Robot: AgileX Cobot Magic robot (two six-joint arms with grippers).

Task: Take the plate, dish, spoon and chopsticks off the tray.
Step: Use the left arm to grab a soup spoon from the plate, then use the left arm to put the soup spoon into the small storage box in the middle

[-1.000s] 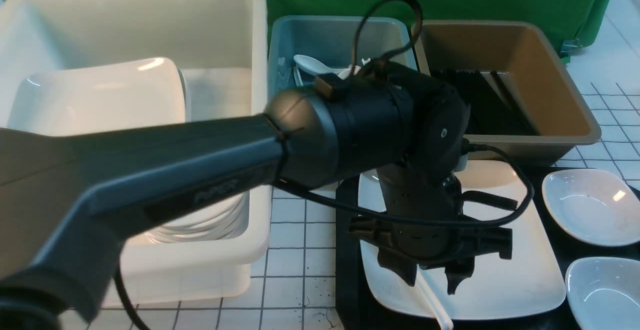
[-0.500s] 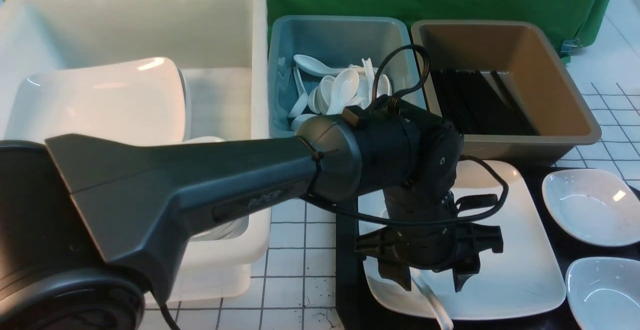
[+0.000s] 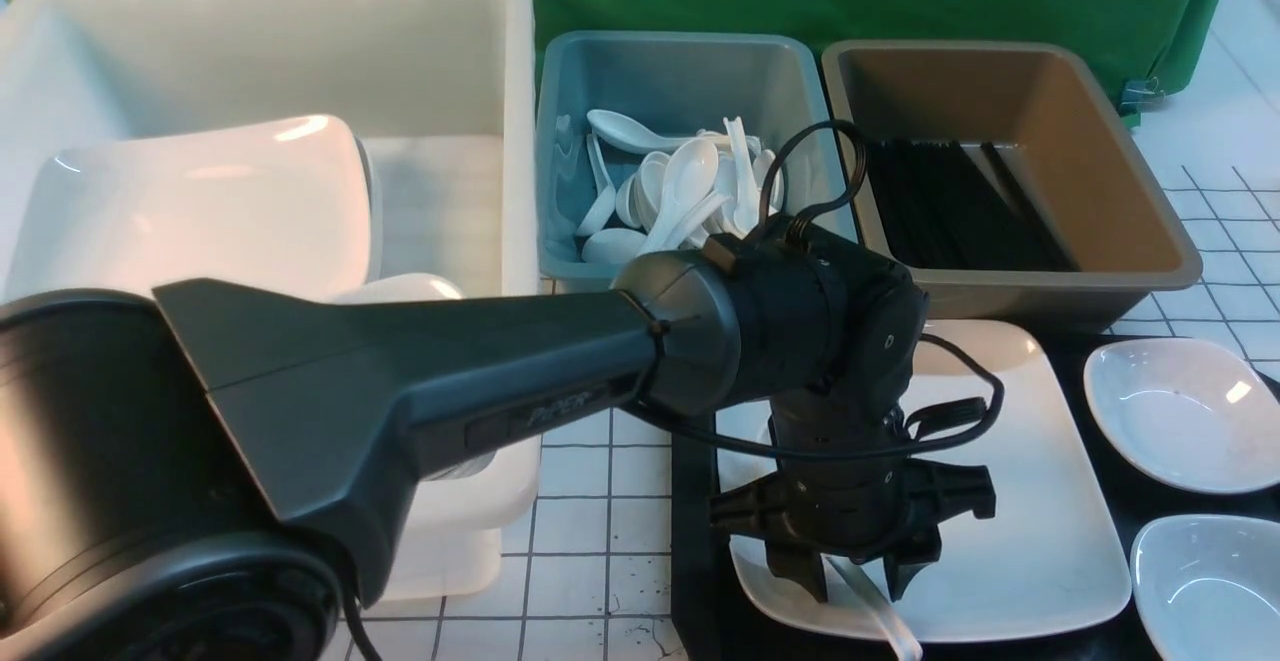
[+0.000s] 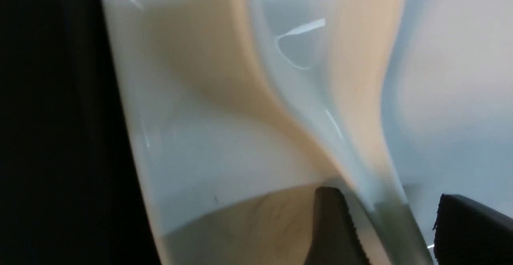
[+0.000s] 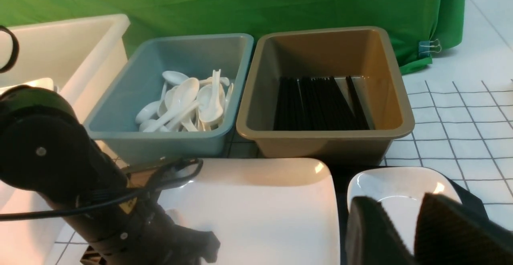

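Observation:
The large white plate (image 3: 1010,501) lies on the black tray (image 3: 695,541). A white spoon (image 4: 296,44) rests on the plate near its front edge, and its handle (image 3: 885,616) points toward me. My left gripper (image 3: 855,581) hangs low over the plate and stands open. The handle passes between its fingers (image 4: 332,225) with a gap on each side. Two small white dishes (image 3: 1180,411) (image 3: 1210,581) sit on the tray to the plate's right. My right gripper (image 5: 402,213) hovers outside the front view, slightly open and holding nothing. Chopsticks on the tray are out of view.
A big white tub (image 3: 300,61) at the back left holds stacked plates. Behind the tray stand a teal tub (image 3: 680,71) with several white spoons and a brown tub (image 3: 1100,141) with black sticks. My left arm (image 3: 450,401) stretches across the white tub's front.
My left arm has dropped lower and its wrist has come toward me, uncovering the teal tub. Its fingers have sunk to the plate on either side of the spoon handle.

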